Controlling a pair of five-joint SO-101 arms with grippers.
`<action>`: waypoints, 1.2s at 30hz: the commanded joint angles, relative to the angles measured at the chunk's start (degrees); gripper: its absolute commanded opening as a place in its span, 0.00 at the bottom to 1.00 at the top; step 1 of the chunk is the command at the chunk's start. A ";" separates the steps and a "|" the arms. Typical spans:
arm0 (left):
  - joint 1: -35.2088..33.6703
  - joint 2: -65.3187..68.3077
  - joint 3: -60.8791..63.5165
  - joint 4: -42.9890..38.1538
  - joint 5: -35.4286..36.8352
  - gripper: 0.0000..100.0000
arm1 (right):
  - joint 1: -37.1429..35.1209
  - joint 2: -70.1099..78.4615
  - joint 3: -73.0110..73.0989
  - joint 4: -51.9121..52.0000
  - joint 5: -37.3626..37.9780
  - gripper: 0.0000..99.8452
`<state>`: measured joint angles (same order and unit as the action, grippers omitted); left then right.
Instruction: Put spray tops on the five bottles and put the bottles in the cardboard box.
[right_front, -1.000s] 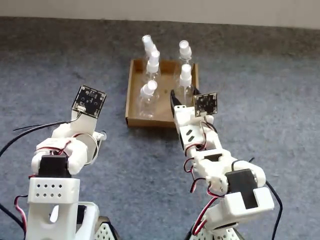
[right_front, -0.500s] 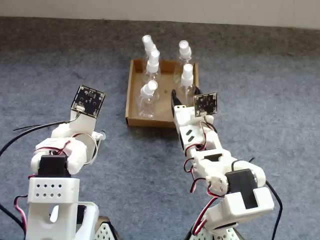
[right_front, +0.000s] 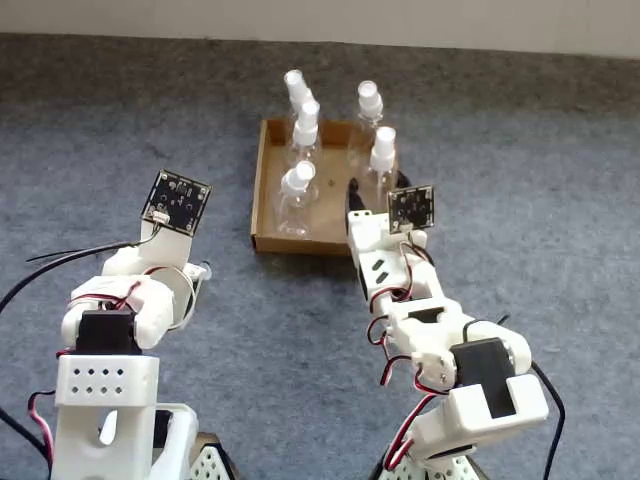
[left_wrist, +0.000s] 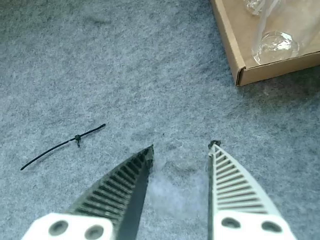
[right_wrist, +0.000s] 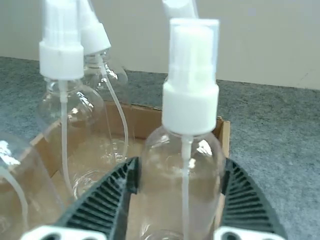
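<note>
Several clear bottles with white spray tops stand in or just behind the cardboard box (right_front: 262, 190). My right gripper (right_front: 372, 197) is at the box's near right corner, opening around one bottle (right_front: 382, 160). In the right wrist view that bottle (right_wrist: 182, 160) sits between the black fingers (right_wrist: 117, 192), and four other bottles (right_wrist: 67, 107) show behind and beside it. My left gripper (left_wrist: 181, 152) hangs open over bare carpet to the left of the box, holding nothing. A box corner (left_wrist: 239, 75) and a bottle base (left_wrist: 275, 46) show beyond it.
Grey carpet covers the whole table. A thin black cable tie (left_wrist: 65, 144) lies on the carpet near the left gripper. The left arm (right_front: 140, 300) stands well left of the box. A pale wall runs along the far edge.
The bottle in the right gripper has shifted to the right, toward the box's right wall, with the gripper following slightly. The left arm has not moved.
</note>
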<state>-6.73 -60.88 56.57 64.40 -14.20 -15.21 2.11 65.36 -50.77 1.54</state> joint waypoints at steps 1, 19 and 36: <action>-0.31 -0.92 -0.66 -1.05 0.62 0.17 | 0.57 -0.48 -2.59 -1.10 0.44 0.23; -0.22 -0.84 -0.48 -2.20 0.62 0.17 | 0.66 -1.80 -3.21 7.16 0.53 0.33; -0.22 -0.84 -0.48 -1.93 0.62 0.17 | 0.57 -19.21 -3.21 22.64 0.44 0.33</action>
<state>-6.73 -60.88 56.57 63.16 -14.20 -15.21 -13.71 65.01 -31.08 1.54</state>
